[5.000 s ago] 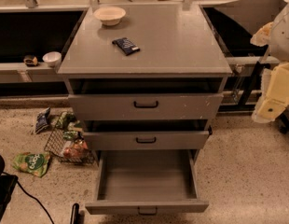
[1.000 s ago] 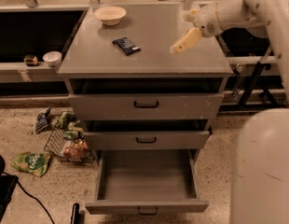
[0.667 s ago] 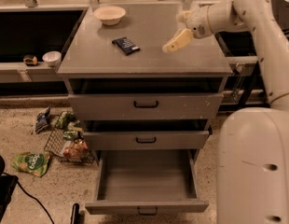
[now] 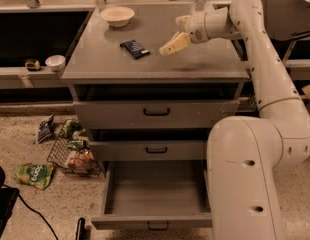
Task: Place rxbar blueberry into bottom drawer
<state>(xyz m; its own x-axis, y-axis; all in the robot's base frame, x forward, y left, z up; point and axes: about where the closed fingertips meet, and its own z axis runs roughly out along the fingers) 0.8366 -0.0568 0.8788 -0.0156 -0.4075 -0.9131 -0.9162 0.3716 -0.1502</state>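
Observation:
The rxbar blueberry [image 4: 134, 48], a small dark navy bar, lies flat on the grey cabinet top [image 4: 145, 66], left of centre. My gripper [image 4: 176, 32] hovers just above the top, a short way to the right of the bar, with its cream fingers spread apart and empty. The bottom drawer [image 4: 154, 222] is pulled out at the base of the cabinet and its inside holds nothing. The two shallower drawers above it stand only slightly ajar.
A cream bowl [image 4: 117, 15] sits at the back left of the cabinet top. A wire basket of snacks [image 4: 75, 155], a green bag [image 4: 34, 174] and a blue-and-white bag [image 4: 45, 128] lie on the floor to the left. My arm's bulky segment [image 4: 245, 179] stands right of the open drawer.
My gripper has moved left across the cabinet top, from the right side to close beside the bar. The bar and the drawers have not moved.

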